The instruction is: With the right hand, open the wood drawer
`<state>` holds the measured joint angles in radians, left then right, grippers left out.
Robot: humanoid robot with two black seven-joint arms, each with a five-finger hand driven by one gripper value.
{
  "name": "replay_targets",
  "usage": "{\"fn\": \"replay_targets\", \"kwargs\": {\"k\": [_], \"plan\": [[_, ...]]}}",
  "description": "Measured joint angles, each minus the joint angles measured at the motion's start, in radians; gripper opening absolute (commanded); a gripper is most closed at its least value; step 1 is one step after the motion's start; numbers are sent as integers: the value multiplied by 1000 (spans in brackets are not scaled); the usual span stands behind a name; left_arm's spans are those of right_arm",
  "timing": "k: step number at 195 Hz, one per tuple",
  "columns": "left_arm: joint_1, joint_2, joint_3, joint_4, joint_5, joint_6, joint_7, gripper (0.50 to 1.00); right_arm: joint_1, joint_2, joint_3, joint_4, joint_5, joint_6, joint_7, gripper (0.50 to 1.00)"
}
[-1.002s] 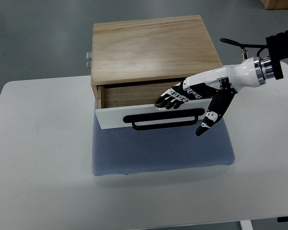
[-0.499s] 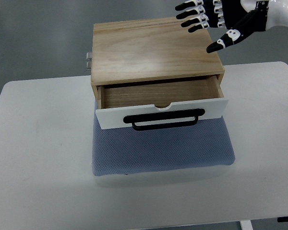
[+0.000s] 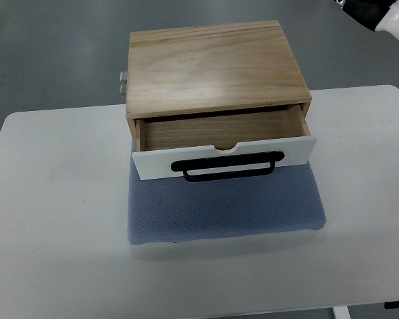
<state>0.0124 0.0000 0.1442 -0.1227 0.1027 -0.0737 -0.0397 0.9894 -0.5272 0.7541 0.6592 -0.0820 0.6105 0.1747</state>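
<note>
Right hand [image 3: 386,14]: withdrawn since the earlier frame from above the box to the top right corner, only a black-and-white sliver in view; finger state cannot be told, nothing seen held.

Wood drawer [image 3: 223,143]: unmoved, pulled partly out of the wooden box [image 3: 213,66], white front, black handle [image 3: 227,166], interior bare. Box sits on a blue-grey pad [image 3: 223,206] on the white table [image 3: 53,219].

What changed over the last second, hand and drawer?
The right hand, already clear of the drawer front, lifted away up and to the right, and now only shows at the top right corner. The drawer, wood box and blue pad stayed put.
</note>
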Motion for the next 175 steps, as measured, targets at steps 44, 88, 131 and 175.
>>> {"fn": "replay_targets", "kwargs": {"k": [44,88,131,175], "plan": [[0,0,0,0,0,0,0,1000,-56,113,50,-158,-1,-76,-1,942],[0,0,0,0,0,0,0,1000,-79,154,-29,-207,0,-242,-1,942],[0,0,0,0,0,0,0,1000,-107,177,-57,-210,3,-260,0,944],[0,0,0,0,0,0,0,1000,-141,190,-59,-209,39,-246,0,944]]}}
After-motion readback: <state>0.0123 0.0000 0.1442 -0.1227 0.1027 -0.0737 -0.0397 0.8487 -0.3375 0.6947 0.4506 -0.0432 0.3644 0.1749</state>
